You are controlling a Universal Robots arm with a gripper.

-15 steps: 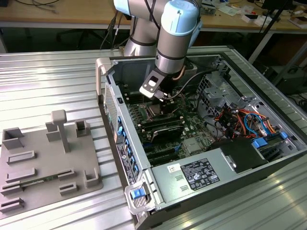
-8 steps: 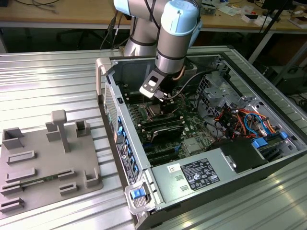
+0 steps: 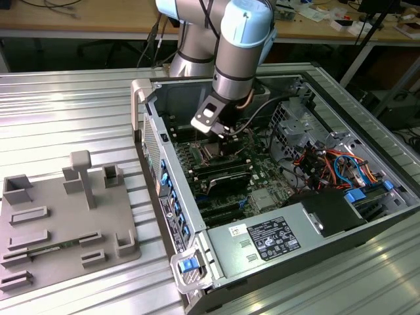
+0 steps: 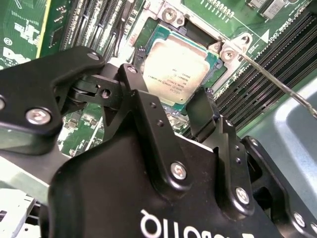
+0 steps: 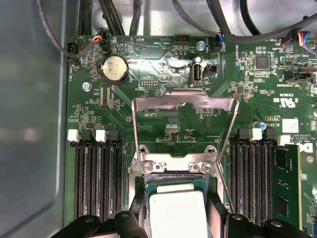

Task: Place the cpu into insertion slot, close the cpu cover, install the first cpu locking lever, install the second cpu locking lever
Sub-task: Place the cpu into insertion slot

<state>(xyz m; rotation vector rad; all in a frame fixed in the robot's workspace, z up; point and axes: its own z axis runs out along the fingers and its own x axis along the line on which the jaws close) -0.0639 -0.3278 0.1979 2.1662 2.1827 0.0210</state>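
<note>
The cpu (image 4: 176, 69) (image 5: 177, 214), a pale square chip with green edges, lies in the insertion slot (image 4: 148, 29) (image 5: 141, 182) on the green motherboard. My gripper (image 4: 168, 96) (image 5: 177, 220) (image 3: 220, 133) is right over it, one black finger (image 4: 136, 84) (image 5: 137, 220) beside each of two opposite chip edges, part open. The cpu cover (image 5: 183, 101), a silvery frame with a square window, is swung back open behind the socket. A thin locking lever (image 4: 277, 84) sticks up free beside the socket.
Long black memory slots (image 5: 99, 173) flank the socket on both sides, and a green memory card (image 5: 287, 183) stands in one. The open computer case (image 3: 147, 98) has walls all round and cables (image 3: 328, 164) at the exterior view's right. A grey fixture tray (image 3: 59, 223) lies outside it.
</note>
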